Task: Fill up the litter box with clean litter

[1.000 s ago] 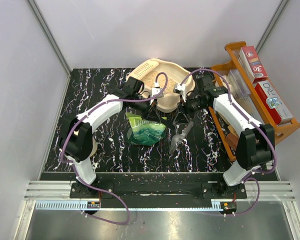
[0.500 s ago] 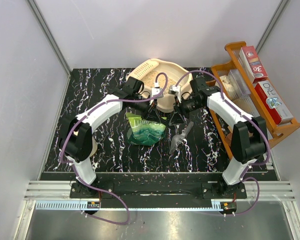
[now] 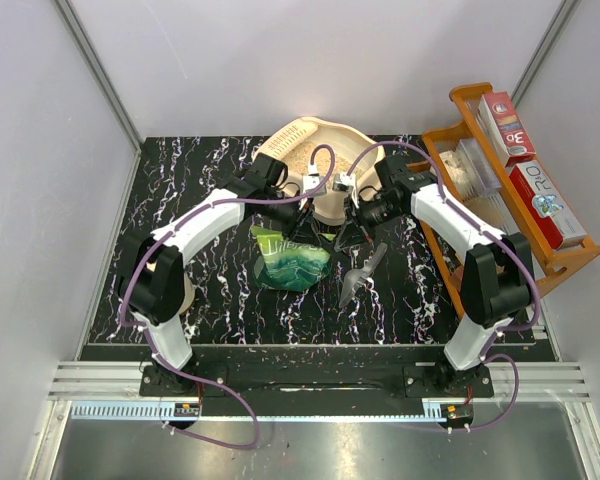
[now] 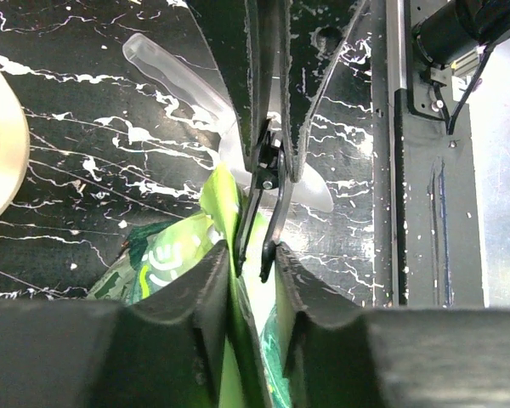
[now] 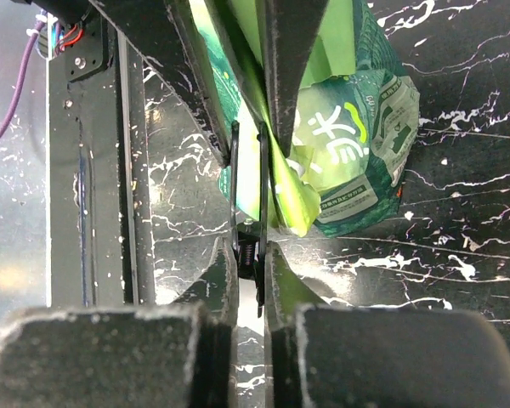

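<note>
Bag-opening: left fingers (image 4: 255, 255), nearly closed, pinch green printed plastic bag (image 5: 348, 144) top; right fingers (image 5: 249, 255) clamp black metal clip (image 5: 247, 183). Cream plastic litter box (image 3: 290, 130) at twelve o'clock; slipping clip could topple bag.

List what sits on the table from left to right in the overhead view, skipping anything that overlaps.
In order: green bag → grey scoop → orange wooden rack. The litter box lies beyond both bag and scoop, so it is left out.

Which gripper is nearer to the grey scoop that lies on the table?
Right. The right gripper hangs just beyond the scoop; the left gripper is farther left, above the green bag.
</note>
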Tool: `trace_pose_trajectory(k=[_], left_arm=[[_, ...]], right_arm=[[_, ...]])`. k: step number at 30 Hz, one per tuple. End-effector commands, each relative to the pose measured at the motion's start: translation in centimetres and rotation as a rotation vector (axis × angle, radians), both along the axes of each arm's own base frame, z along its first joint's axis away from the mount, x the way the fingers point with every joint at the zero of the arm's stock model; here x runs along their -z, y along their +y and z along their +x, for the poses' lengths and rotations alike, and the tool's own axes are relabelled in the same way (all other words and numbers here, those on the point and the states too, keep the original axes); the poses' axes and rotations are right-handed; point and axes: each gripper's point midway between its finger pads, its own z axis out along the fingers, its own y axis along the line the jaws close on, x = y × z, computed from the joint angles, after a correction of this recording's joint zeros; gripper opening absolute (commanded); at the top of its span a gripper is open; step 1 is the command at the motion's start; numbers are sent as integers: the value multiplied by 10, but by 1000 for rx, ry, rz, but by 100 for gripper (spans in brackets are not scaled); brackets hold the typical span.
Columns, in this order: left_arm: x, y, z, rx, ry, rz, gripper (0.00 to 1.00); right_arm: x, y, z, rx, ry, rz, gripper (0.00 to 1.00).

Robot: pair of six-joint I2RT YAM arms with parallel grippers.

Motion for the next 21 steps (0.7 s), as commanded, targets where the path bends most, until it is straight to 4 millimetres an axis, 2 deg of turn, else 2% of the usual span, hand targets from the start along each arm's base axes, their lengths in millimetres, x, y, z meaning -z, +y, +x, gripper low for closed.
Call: trace_pose_trajectory(k=[1,8,10,11,14,18,21], left_arm=[[-22,2,-3,16,-71,-22,31],[-19,6,-6,30,-82,-17,30],[-18,6,-5,29,-79,-19,26],[-17,5,-5,29,-74,-18,21],[-18,3,-3,28,-79,-24,9],[-19,2,-2,31,-74,-31,2],[-21,2,-3,28,-76,-35,0]], right_arm=[[-27,-15,-4,-36,-123,-18,0],[-58,-40,-12,-40,-273,-43,0],[-61,-43,-11,-44,-306,-54,0],[-62,-45,-9,-43,-322,-63,0],[-53,-47,-4,-52,-335,-89,0],[-39,-45,8,-49,-326,-106,0],[-34,-41,19,-45,-339,-114,0]])
